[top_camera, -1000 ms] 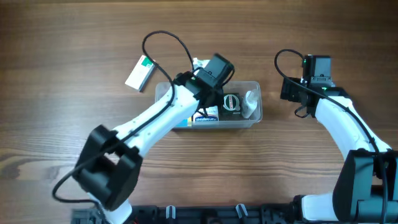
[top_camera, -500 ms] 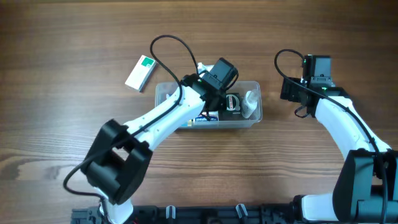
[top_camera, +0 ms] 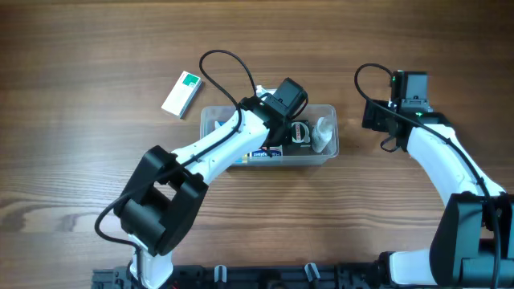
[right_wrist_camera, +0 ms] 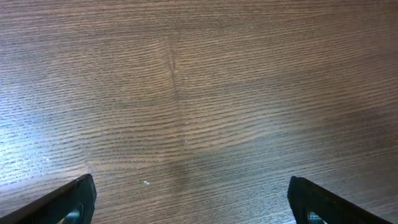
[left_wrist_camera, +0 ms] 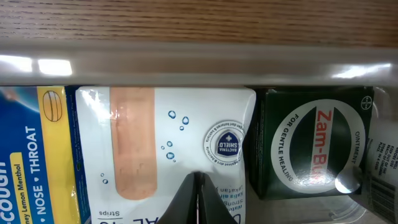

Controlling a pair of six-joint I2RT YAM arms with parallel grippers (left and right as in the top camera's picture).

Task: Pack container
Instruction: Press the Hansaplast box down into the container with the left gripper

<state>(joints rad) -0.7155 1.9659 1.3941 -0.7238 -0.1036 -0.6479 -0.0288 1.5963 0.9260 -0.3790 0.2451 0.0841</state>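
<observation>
The clear plastic container (top_camera: pixel 315 159) lies mid-table; its rim (left_wrist_camera: pixel 186 67) crosses the left wrist view. Inside lie a blue and yellow cough lozenge box (left_wrist_camera: pixel 31 155), a white plaster strips box (left_wrist_camera: pixel 155 143), a dark green Zam-Buk box (left_wrist_camera: pixel 311 146) and a small white bottle (left_wrist_camera: pixel 384 163). My left gripper (top_camera: pixel 279 128) is inside the container, just above the plaster box, and in the left wrist view (left_wrist_camera: pixel 199 200) its fingers are pressed together with nothing between them. My right gripper (top_camera: pixel 377 117) is open over bare wood to the right of the container, also shown in the right wrist view (right_wrist_camera: pixel 193 202).
A white and green box (top_camera: pixel 181 93) lies on the table to the upper left of the container. The left arm (top_camera: pixel 209 152) stretches over the container's left half. The wooden table (right_wrist_camera: pixel 186 93) is all that lies under the right gripper.
The left arm's elbow swung to the right and its gripper shifted slightly right and down over the container. The right arm has not moved.
</observation>
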